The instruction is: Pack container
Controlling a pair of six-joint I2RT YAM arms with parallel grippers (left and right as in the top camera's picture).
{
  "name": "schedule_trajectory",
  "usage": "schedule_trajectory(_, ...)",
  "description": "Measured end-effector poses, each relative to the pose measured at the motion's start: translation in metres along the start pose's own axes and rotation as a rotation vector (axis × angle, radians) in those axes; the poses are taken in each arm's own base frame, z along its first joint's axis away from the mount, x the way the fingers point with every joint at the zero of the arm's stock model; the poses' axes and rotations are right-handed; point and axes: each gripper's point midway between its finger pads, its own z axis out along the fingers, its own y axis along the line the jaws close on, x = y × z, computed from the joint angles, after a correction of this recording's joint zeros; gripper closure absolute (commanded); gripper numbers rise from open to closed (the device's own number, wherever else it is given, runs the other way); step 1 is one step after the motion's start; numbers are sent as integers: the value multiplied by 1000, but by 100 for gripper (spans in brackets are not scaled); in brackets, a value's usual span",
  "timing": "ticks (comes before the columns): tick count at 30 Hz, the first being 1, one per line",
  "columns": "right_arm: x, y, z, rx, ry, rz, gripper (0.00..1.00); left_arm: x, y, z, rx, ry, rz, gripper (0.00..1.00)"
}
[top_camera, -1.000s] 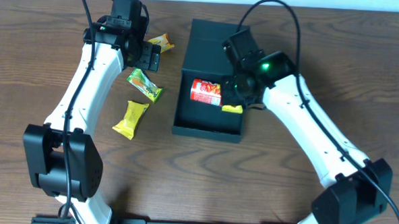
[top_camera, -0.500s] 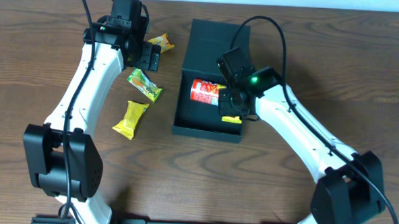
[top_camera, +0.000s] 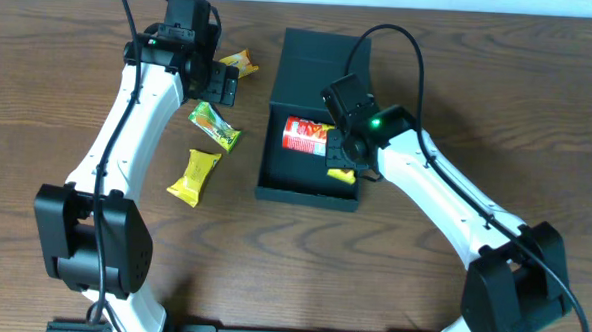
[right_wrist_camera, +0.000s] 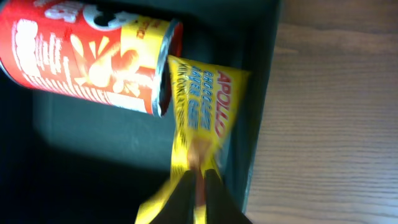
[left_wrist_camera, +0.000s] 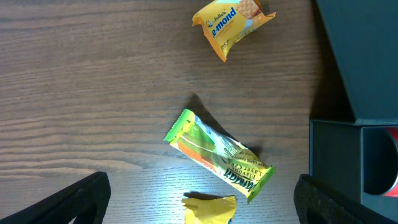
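Observation:
The dark teal container (top_camera: 294,172) lies open at mid-table, its flap lid (top_camera: 316,52) folded back. A red can (top_camera: 304,135) rests on its side inside. My right gripper (top_camera: 344,160) reaches into the box at its right wall, shut on a yellow snack packet (top_camera: 342,173). In the right wrist view the fingers (right_wrist_camera: 200,180) pinch the packet (right_wrist_camera: 202,106), which hangs beside the can (right_wrist_camera: 81,56) over the box floor (right_wrist_camera: 93,162). My left gripper (top_camera: 219,87) hovers open over the loose packets left of the box, holding nothing.
Three packets lie on the wood left of the container: a green one (left_wrist_camera: 217,155), an orange-yellow one (left_wrist_camera: 231,25) and a yellow one (top_camera: 194,176). The box wall (left_wrist_camera: 354,62) stands to the right of my left gripper (left_wrist_camera: 202,180).
My right gripper has moved a little left and toward the table's front, carrying the yellow packet down into the container. The left arm has stayed still.

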Motion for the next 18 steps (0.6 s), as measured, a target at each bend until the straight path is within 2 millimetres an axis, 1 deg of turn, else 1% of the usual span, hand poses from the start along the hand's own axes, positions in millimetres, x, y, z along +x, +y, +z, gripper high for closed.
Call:
schedule_trajectory(2, -2, 0, 0, 3, -10, 2, 87, 0, 0, 0, 0, 0, 0, 5)
schedule_trajectory(6, -7, -4, 0, 27, -36, 4, 88, 0, 0, 0, 0, 0, 0, 4)
schedule_trajectory(11, -17, -13, -4, 65, -64, 5, 90, -2, 0, 0, -2, -7, 0, 5)
schedule_trajectory(13, -29, -16, -15, 67, -81, 14, 87, -8, 3, 0, -16, -34, -2, 5)
schedule_trajectory(14, -40, -16, -24, 61, -104, 24, 86, -11, 4, 0, -24, -44, -3, 5)
schedule_trajectory(18, -91, -19, -73, 27, -229, 63, 82, -24, 10, -1, -58, -98, 0, 5)
